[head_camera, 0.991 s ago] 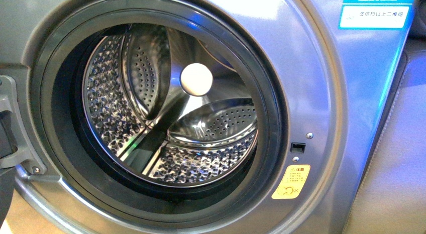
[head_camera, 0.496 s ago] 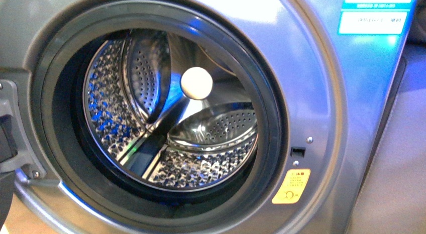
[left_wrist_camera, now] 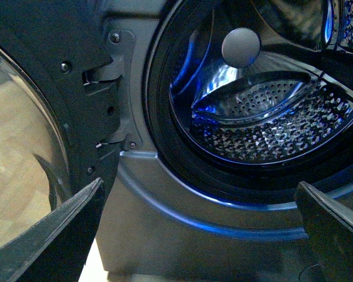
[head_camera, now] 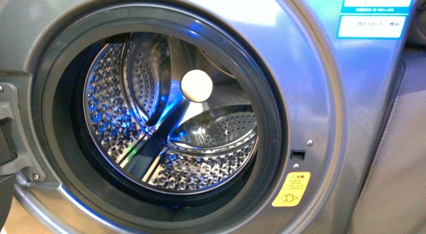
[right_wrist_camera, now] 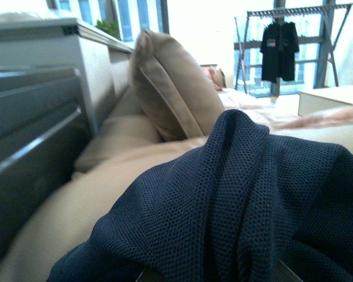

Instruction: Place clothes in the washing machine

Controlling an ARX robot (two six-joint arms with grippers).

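Washing machine (head_camera: pixel 312 83) shifted lower; clothes (right_wrist_camera: pixel 235 200) near beige sofa (right_wrist_camera: pixel 100 188) (bright room).

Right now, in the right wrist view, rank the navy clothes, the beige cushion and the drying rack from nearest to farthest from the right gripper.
1. clothes: bunched in the foreground, closest.
2. cushion: propped up behind them, in the middle distance.
3. drying rack: far back, by the bright windows.

Washing machine (head_camera: pixel 321 93): silver-grey front fills the frame. Dark-rimmed porthole (head_camera: pixel 274 123) shows the perforated steel drum (head_camera: pixel 110 108), with blue glints on the metal. Pale round knob (head_camera: pixel 196 86) sits mid-drum. Yellow sticker (head_camera: pixel 291 189) lies outside the rim at lower right, latch slot (head_camera: pixel 298 154) just above it.
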